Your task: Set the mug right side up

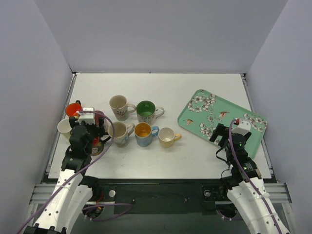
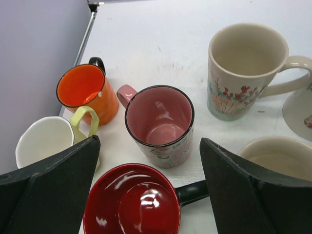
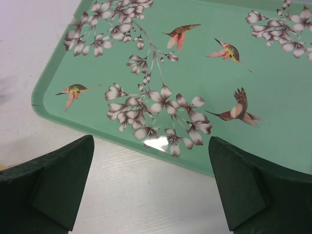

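Note:
Several mugs stand on the white table, all with their openings up. A red mug (image 2: 132, 202) with a black handle sits upright below the open fingers (image 2: 53, 187) of my left gripper (image 2: 151, 195), not gripped. Just beyond it stands a pink-lined mug (image 2: 160, 124). In the top view my left gripper (image 1: 90, 122) hangs over the left cluster and hides most of the red mug (image 1: 97, 146). My right gripper (image 1: 225, 132) is open and empty, well above the table at the tray's near edge (image 3: 151, 190).
An orange mug (image 2: 87, 92), a white mug (image 2: 44, 141) and a cream floral mug (image 2: 243, 68) crowd the left gripper. A green mug (image 1: 146, 111), a blue mug (image 1: 143, 133) and a yellow mug (image 1: 166, 137) stand mid-table. A green bird-patterned tray (image 1: 222, 117) lies at right (image 3: 195, 73).

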Action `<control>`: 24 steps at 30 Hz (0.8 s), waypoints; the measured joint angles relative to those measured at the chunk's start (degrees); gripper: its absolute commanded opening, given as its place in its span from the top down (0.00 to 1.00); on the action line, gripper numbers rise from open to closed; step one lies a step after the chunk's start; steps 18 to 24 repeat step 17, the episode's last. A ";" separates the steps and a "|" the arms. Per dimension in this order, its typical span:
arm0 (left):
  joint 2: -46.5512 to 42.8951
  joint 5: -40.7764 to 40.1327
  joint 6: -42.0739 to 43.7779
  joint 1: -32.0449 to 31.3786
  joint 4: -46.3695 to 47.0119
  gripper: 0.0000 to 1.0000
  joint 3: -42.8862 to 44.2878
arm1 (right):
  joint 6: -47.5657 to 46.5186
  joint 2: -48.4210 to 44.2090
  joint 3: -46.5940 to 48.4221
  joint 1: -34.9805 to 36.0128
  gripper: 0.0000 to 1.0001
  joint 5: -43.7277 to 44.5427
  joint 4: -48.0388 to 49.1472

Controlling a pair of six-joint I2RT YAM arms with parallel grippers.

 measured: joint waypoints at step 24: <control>-0.04 -0.66 -1.33 0.00 8.83 0.06 -9.31 | 1.25 2.62 0.00 0.00 0.03 -0.24 0.68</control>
